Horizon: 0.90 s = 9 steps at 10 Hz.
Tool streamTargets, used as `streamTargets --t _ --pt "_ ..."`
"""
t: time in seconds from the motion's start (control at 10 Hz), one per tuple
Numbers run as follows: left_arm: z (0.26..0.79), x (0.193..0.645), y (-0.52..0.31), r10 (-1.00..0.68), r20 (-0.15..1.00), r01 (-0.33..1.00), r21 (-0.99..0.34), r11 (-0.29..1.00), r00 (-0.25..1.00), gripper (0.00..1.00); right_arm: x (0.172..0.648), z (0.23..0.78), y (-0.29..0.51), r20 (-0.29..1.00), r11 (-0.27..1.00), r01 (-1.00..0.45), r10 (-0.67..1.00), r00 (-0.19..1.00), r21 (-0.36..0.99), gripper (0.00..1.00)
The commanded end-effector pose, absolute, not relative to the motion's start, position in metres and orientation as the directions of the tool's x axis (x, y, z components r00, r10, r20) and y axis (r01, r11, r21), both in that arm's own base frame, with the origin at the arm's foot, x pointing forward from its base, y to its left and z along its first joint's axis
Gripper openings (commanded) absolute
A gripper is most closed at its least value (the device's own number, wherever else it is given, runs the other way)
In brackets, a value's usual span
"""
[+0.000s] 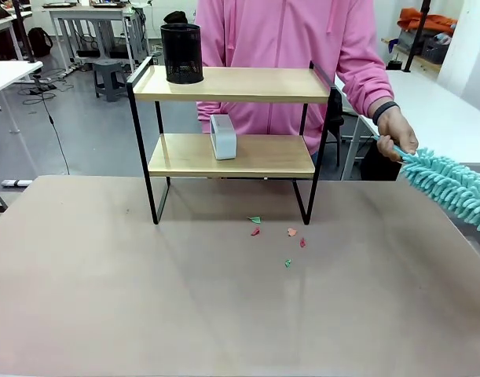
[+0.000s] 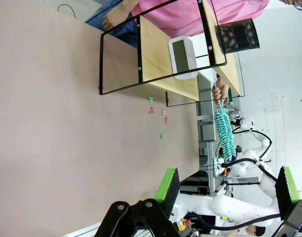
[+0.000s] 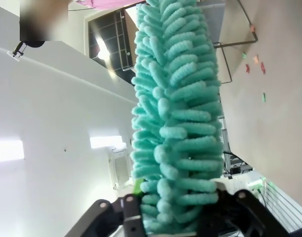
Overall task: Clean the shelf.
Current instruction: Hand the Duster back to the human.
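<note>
Light wooden boards on a thin black frame make up the shelf (image 1: 232, 118), which stands at the far middle of the brownish desk (image 1: 106, 298), right in front of a person in a pink hooded top (image 1: 287, 47). A black mesh pen cup (image 1: 181, 53) sits on the left end of the top board, and a small white box-shaped device (image 1: 223, 137) stands on the lower board, left of centre. Small red and green paper scraps (image 1: 255, 221) lie scattered on the desk just in front of the shelf's right legs. At the right edge the person's hand (image 1: 397, 135) grips the handle end of a teal chenille duster (image 1: 452, 187), whose fluffy head slants down toward the right. The left pincer (image 2: 225, 190) hangs above the desk with its green-padded fingers (image 2: 167, 186) wide apart and nothing between them. The duster head rises from between the right pincer (image 3: 178, 224) fingers; I cannot tell whether they are clamped on it.
</note>
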State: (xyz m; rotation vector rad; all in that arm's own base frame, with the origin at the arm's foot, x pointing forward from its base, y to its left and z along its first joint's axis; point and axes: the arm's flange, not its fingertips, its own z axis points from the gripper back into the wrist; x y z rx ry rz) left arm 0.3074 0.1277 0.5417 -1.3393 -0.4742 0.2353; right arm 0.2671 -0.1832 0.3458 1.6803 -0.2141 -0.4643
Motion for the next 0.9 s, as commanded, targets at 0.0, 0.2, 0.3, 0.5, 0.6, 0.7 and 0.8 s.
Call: streamTargets --t 0.0,0.2,0.3,0.5,0.6,0.7,0.8 --pt "0.542 0.307 0.13 0.416 0.203 0.117 -0.968 0.224 0.886 1.0 0.254 0.348 -0.192 -0.177 -0.205 0.105 -0.377 0.909 0.973 1.0" --pt "0.542 0.307 0.13 0.416 0.203 0.117 -0.968 0.224 0.886 1.0 0.241 0.356 -0.177 -0.174 -0.201 0.115 -0.306 0.936 0.973 1.0" --pt "0.542 0.307 0.13 0.416 0.203 0.117 -0.968 0.224 0.886 1.0 0.24 0.361 -0.159 -0.174 -0.173 0.132 -0.252 0.952 0.976 1.0" --pt "0.542 0.307 0.13 0.416 0.203 0.117 -0.968 0.224 0.886 1.0 0.251 0.371 -0.094 -0.178 -0.102 0.168 -0.092 0.98 0.98 1.0" --pt "0.542 0.307 0.13 0.416 0.203 0.117 -0.968 0.224 0.886 1.0 0.258 0.375 -0.066 -0.186 -0.073 0.184 -0.02 0.982 0.98 1.0" --pt "0.542 0.307 0.13 0.416 0.203 0.117 -0.968 0.224 0.886 1.0 0.27 0.383 -0.021 -0.184 -0.033 0.185 0.047 0.982 0.982 1.0" --pt "0.542 0.307 0.13 0.416 0.203 0.117 -0.968 0.224 0.886 1.0 0.277 0.39 0.007 -0.169 0.0 0.169 0.045 0.985 0.986 1.0"
